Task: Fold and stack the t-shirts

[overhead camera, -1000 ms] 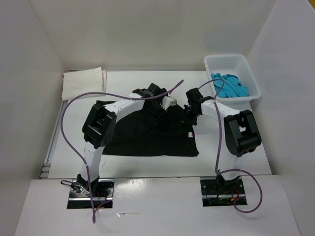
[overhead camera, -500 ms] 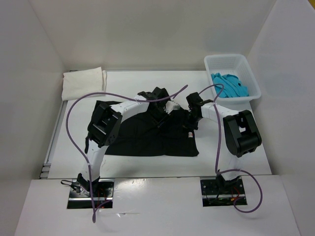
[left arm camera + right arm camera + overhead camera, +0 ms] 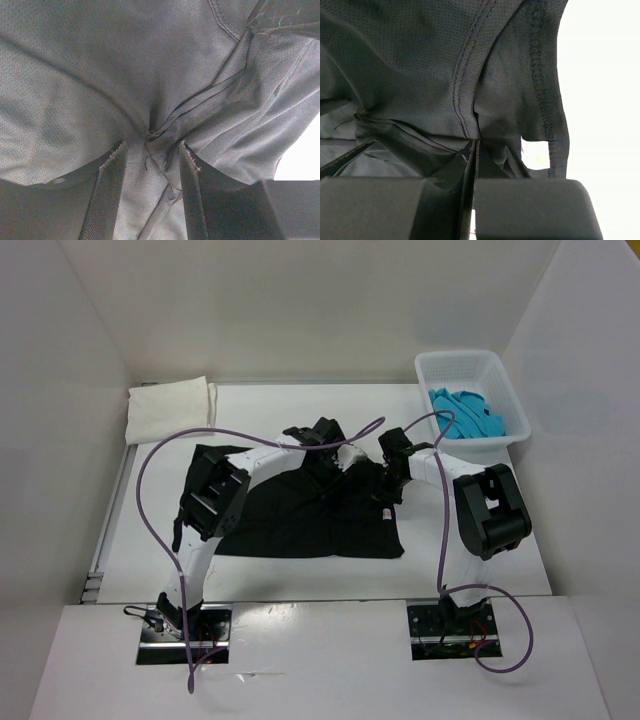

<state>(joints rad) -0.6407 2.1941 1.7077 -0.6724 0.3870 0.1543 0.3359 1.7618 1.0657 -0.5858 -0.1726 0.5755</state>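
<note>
Worktop (image 3: 300, 575): one, white, walled on three sides, and it carries everything. Black t-shirt (image 3: 300, 520): one, spread mostly flat mid-worktop between your two arms, hem toward the arm bases. It is the piece in hand, and it likely lies centred so that both arms can reach its far edge. That far edge is rumpled where the arms meet it, so judge the fold as barely begun. Cream-white t-shirt (image 3: 168, 408): one, a neat folded rectangle in the far-left corner, well apart from the black one; it is probably the base of the stack, parked clear of the folding area. Basket (image 3: 455, 356): one, white lattice, in the far-right corner. Turquoise t-shirt (image 3: 468, 412): one, crumpled inside the basket, unfolded, apparently waiting its turn. That makes three shirts: one folded, one being worked, one untouched. Left fingers (image 3: 111, 190): one pair, standing moderately apart, with a gathered pucker of black cloth just ahead of the tips; fabric lies loose between them and is not pinched. Right fingers (image 3: 530, 205): one pair, pressed together, with a fold of black cloth near a stitched seam running into the join, so read this as your only grip on the shirt. Label (image 3: 385, 512): one, small and pale, at the shirt's right edge.
</note>
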